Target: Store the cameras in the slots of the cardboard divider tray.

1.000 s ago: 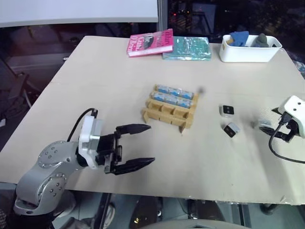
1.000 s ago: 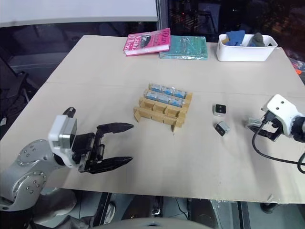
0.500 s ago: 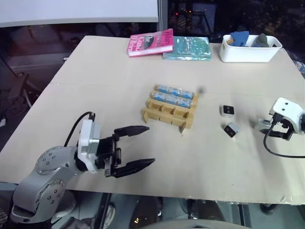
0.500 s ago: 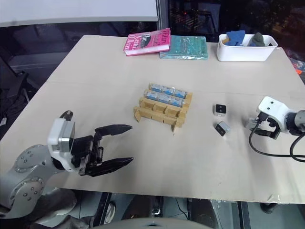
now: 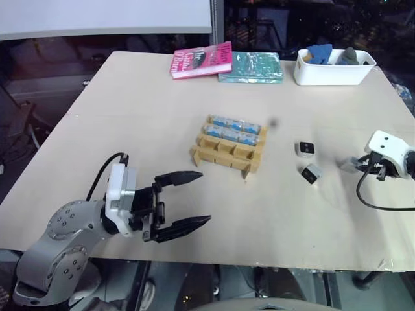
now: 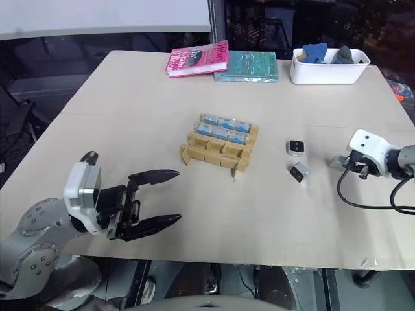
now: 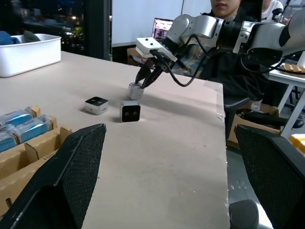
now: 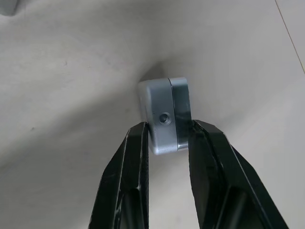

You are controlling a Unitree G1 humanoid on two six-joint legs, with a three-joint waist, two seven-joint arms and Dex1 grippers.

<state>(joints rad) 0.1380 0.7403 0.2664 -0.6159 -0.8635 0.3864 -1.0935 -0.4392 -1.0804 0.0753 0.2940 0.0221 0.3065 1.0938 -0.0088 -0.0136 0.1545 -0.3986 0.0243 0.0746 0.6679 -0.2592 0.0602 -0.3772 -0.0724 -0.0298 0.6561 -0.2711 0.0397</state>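
The tan cardboard divider tray (image 5: pixel 228 153) sits mid-table, its two far rows filled with bluish-faced cameras (image 5: pixel 235 128) and its near row showing bare slots. Two loose cameras (image 5: pixel 305 149) (image 5: pixel 312 173) lie to its right. Farther right, my right gripper (image 5: pixel 354 166) is shut on a third silver-grey camera (image 8: pixel 164 121), the black fingers (image 8: pixel 136 152) pinching its two sides just over the tabletop. At the near left, my left gripper (image 5: pixel 202 197) stands open and holds nothing, well short of the tray.
A white tub (image 5: pixel 331 70) with blue and grey items stands at the far right corner. A pink book (image 5: pixel 202 59) and a teal book (image 5: pixel 251 66) lie at the far edge. A person (image 7: pixel 228 28) sits beyond the table's right edge.
My right gripper has shut on the camera at the right of the table. The left gripper has stayed open and in place.
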